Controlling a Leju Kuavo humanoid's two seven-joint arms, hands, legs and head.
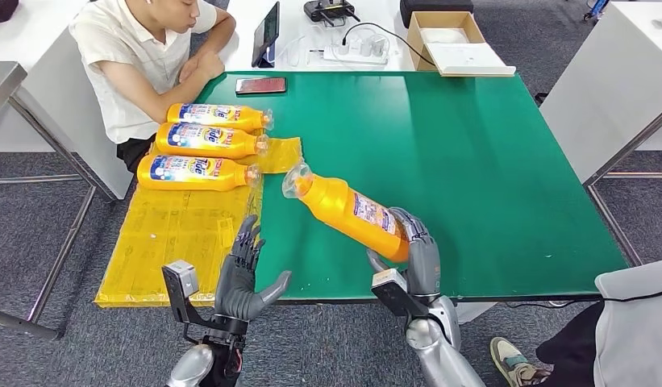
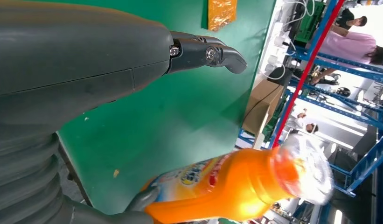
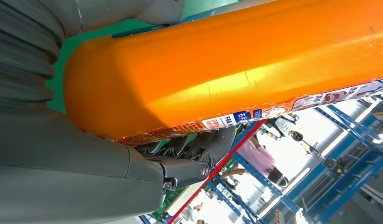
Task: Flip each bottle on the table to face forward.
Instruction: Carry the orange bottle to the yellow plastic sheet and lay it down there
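Note:
An orange bottle (image 1: 347, 210) with a clear cap hangs tilted over the green table (image 1: 472, 161), its cap toward the far left. My right hand (image 1: 412, 254) grips its base end, with the white back label showing on top. The same bottle (image 2: 226, 186) shows in both wrist views, its cap end in the left one and its base (image 3: 217, 70) end in the right. My left hand (image 1: 243, 278) is open above the table's near edge, fingers spread, holding nothing. Three more orange bottles (image 1: 202, 141) lie side by side on a yellow sheet (image 1: 182, 234), blue front labels up.
A person (image 1: 142, 56) sits at the table's far left corner, arms beside a dark phone (image 1: 260, 85). A cardboard box (image 1: 452, 40) and cables lie beyond the far edge. Another person's shoe (image 1: 513, 363) and grey sleeve (image 1: 634, 322) show at the near right.

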